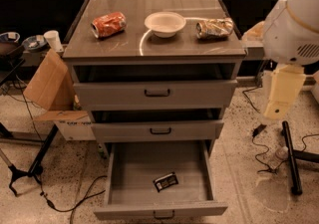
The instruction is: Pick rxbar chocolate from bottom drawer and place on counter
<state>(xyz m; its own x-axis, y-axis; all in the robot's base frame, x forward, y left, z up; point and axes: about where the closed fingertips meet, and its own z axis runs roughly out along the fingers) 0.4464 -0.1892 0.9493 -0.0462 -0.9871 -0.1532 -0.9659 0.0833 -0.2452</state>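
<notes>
Bottom drawer (pixel 130 167) stood pulled fully open, nearest the camera. Rxbar chocolate (pixel 165 181) lay flat on its floor, right of centre and toward the front. Gripper (pixel 275 111) hung off the cabinet's right side, higher than the tabletop. Couldn't tell whether it was open or closed, and nothing visible in it.

Key relation: bar sat below and well to the left of the gripper, inside the drawer walls. Its long axis ran mostly across the drawer, skewed a little, right end farther back. My read is a top-down reach over the right drawer wall.

White print on the wrapper wasn't readable.

Farther back, on the tabletop (pixel 149 46): crushed orange can (pixel 108 24), white bowl (pixel 165 23), second crushed can (pixel 214 28), all left of the gripper. Labels unreadable.
</notes>
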